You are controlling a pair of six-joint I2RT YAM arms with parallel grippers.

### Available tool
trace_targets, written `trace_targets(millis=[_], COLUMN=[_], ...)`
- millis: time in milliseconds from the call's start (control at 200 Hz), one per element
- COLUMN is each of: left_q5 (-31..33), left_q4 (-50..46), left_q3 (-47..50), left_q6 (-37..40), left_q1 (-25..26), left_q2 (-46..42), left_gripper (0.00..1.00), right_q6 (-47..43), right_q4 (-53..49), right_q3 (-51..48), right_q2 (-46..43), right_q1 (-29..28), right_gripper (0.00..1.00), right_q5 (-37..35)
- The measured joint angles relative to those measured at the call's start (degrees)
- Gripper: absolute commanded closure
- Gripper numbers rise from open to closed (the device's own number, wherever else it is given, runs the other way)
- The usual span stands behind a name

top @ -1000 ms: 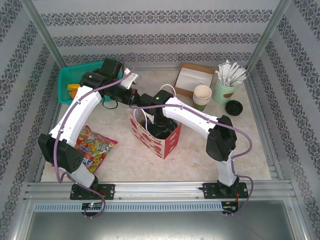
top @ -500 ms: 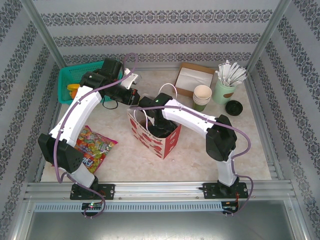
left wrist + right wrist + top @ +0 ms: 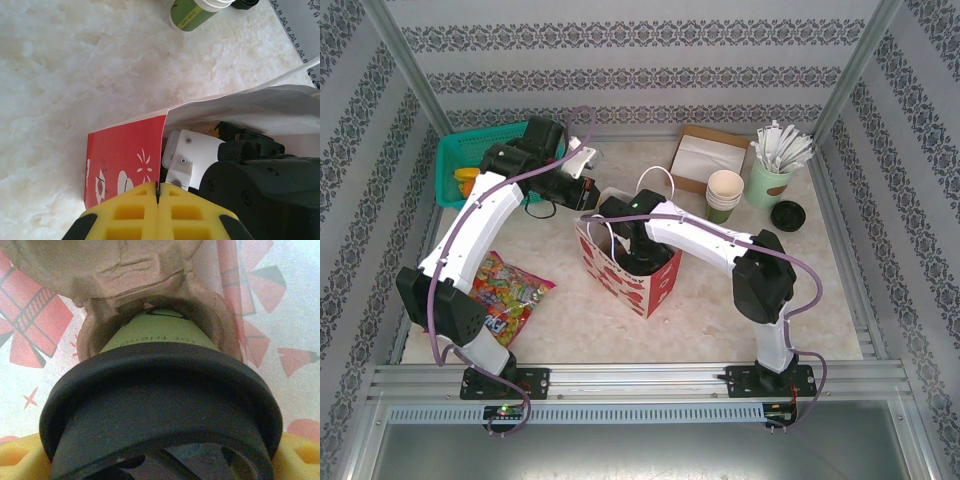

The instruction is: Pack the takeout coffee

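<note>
One paper bag [image 3: 125,155] contains a cardboard carrier [image 3: 125,270]; the takeout coffee [image 3: 165,335] sits in its socket, clamped by the right gripper [image 3: 160,460]. Jaws of the left gripper [image 3: 158,195] pinch the bag rim.

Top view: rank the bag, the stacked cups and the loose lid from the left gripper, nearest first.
1. Bag, mid-table, its rim pinched by the left gripper.
2. Stacked cups, back right.
3. Loose lid, far right, beyond the cups.
</note>
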State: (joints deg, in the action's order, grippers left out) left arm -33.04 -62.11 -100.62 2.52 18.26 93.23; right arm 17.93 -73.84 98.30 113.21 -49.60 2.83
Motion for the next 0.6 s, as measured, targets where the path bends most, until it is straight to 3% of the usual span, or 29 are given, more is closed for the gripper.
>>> trace_targets(millis=[599], left_q5=[0.00], left_q4=[0.00], left_q3=[0.00], left_q6=[0.00], left_q1=[0.00], left_q2=[0.00], left_gripper=[1.00], right_q6=[0.35], right_q4=[0.96], right_q3=[-1.29], right_q2=[-0.66], right_q1=[0.00], right_gripper=[0.32], right_q5=[0.00])
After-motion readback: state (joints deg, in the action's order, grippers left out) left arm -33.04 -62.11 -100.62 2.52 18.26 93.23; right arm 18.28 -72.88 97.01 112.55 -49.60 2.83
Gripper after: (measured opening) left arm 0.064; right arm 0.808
